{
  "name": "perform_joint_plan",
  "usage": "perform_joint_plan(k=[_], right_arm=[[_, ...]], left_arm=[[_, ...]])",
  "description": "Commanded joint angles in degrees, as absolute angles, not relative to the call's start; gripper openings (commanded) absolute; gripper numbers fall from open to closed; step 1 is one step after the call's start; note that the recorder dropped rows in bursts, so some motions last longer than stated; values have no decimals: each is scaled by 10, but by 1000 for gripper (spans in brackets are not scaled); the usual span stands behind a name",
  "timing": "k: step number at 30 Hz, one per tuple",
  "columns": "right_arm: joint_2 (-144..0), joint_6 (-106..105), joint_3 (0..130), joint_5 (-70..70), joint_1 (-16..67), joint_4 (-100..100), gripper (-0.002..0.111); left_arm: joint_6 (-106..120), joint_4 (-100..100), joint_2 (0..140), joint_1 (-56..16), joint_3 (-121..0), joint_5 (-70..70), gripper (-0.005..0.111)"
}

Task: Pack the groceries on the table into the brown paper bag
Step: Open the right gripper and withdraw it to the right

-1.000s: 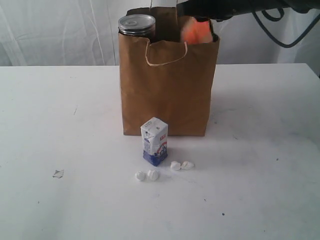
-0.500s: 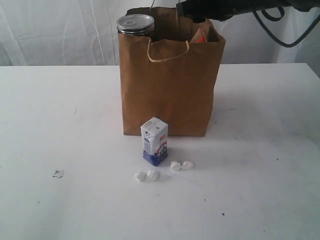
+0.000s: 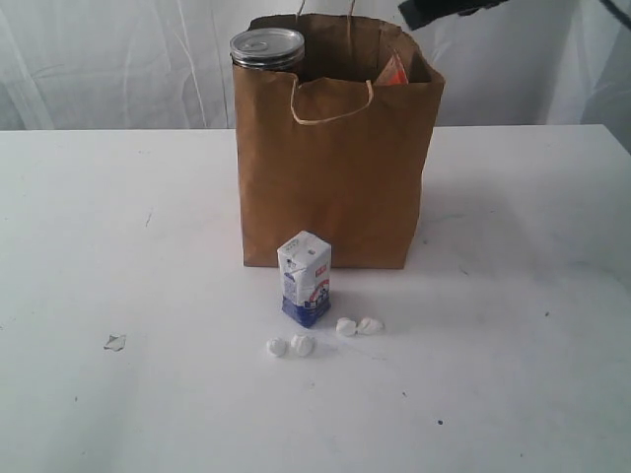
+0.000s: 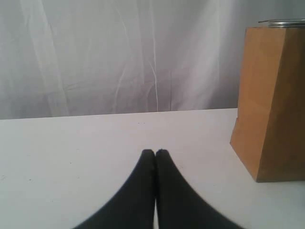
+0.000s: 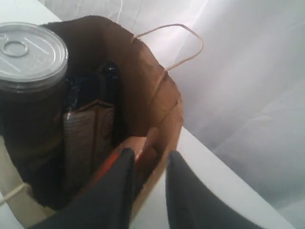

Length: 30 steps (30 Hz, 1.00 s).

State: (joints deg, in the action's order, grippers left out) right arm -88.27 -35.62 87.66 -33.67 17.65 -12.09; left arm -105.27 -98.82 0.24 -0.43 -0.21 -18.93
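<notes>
The brown paper bag [image 3: 335, 187] is matt, creased kraft paper with pale twisted-cord handles [image 3: 325, 120]. The can [image 3: 267, 46] in it has a shiny, smooth metal top, while the small carton [image 3: 305, 279] is printed card with a slight sheen. The desk [image 3: 513, 345] is smooth matt white, faintly scuffed.

Left gripper [image 4: 155, 152]: shut. The two black fingers [image 4: 138, 195] are pressed flat together along their inner edges, tips level with each other, pointing straight ahead from the wrist, roughly horizontal. It does not show in the exterior view.

Right gripper [image 5: 150, 153]: jaws apart, a narrow gap between the two dark fingertips [image 5: 125, 164]. Fingers angled downward from the wrist camera.

Right arm [image 3: 446, 11]: held high; only a dark end section shows at the top edge of the exterior view, right of centre.
</notes>
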Motion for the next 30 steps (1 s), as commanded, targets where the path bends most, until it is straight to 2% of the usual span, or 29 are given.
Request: perform_joint_plan(k=[1,4,8,11,16,22,30], right_arm=[[-833,-302,879,-392,169,7,10],[-804,-229,879,-448,169,120,1],[-785,-120,879,-570,169,297,0],[-785,-93,879,-700,153,337,0],[-775,-9,827,-700,113,297,0],[-773,26,704,-692,92,283,0],[-773,113,493,-483,91,262,0]], left_arm=[[-1051,-999,0,-7,0,-190,0],[-1051,-999,0,-7,0,-185,0],[-1051,-999,0,-7,0,-185,0],[-1051,-999,0,-7,0,-185,0],[-1051,-999,0,-7,0,-185,0],[-1051,-999,0,-7,0,-185,0],[-1051,-999,0,-7,0,-185,0]])
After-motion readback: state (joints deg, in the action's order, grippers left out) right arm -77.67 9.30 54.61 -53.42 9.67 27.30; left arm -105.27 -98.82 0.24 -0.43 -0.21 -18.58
